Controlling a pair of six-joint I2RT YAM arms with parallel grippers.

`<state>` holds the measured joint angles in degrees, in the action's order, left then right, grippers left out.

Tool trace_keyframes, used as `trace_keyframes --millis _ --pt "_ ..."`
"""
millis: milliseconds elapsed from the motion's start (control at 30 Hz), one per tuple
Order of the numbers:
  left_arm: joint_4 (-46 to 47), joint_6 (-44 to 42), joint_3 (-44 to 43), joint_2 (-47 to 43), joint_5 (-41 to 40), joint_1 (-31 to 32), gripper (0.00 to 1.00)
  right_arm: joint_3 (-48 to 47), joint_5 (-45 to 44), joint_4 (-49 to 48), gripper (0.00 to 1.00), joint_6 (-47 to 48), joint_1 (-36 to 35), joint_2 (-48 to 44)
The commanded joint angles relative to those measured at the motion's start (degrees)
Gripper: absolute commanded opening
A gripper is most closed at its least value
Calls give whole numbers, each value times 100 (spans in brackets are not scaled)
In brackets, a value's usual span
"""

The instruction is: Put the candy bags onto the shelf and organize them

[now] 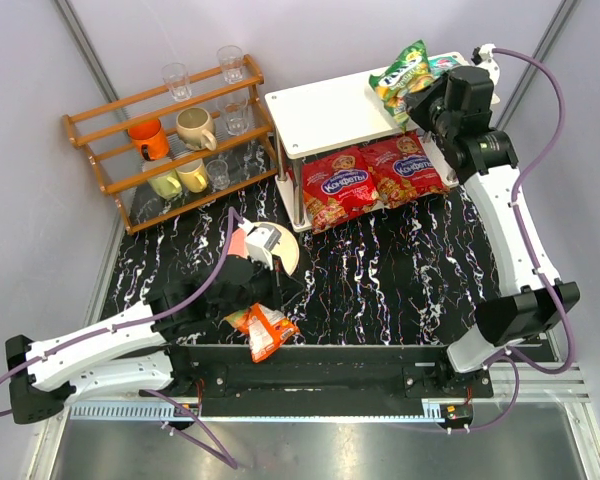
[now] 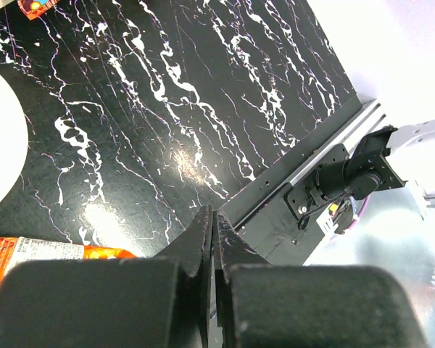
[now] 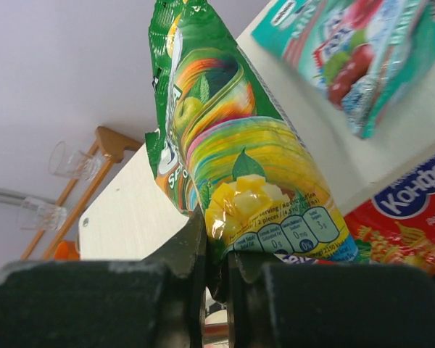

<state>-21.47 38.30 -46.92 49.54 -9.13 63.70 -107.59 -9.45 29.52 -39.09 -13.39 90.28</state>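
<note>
The white shelf (image 1: 320,105) stands at the back right. Two red candy bags (image 1: 332,187) (image 1: 407,167) lie side by side on its lower tier. My right gripper (image 1: 421,96) is shut on the bottom edge of the yellow-green bag (image 1: 401,72), held upright over the shelf's top right corner; the right wrist view (image 3: 214,243) shows the grip on this bag (image 3: 232,145). The teal bag (image 1: 443,65) lies on the top tier just behind it. The small orange bag (image 1: 263,331) lies at the table's front edge. My left gripper (image 1: 280,288) hovers beside it, shut and empty (image 2: 212,215).
An orange-brown wooden rack (image 1: 170,130) with cups and glasses stands at the back left. A white round object (image 1: 283,250) sits by my left wrist. The black rail (image 1: 330,375) with the arm bases runs along the front edge.
</note>
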Motion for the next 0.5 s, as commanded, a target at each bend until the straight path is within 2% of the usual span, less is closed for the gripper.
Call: trace_keyframes --millis 0,267,300,333,367,400,467 --pt "-6 89 51 -137 -89 20 0 -526 699 -587 0 -397 -32 112" --pt "-6 133 104 -199 -89 28 0 -544 893 -693 1 -635 -24 358" --pt "3 142 112 -199 -89 28 0 -535 901 -719 7 -644 -15 376" --pt "-6 151 121 -216 -89 28 0 -535 927 -737 19 -644 -6 402" --pt "-6 160 139 -225 -81 28 0 -552 928 -763 43 -644 11 472" --pt "3 160 156 -225 -72 28 0 -587 1189 -763 55 -670 12 516" --pt "12 160 165 -234 -63 28 0 -684 1375 -763 67 -705 90 561"
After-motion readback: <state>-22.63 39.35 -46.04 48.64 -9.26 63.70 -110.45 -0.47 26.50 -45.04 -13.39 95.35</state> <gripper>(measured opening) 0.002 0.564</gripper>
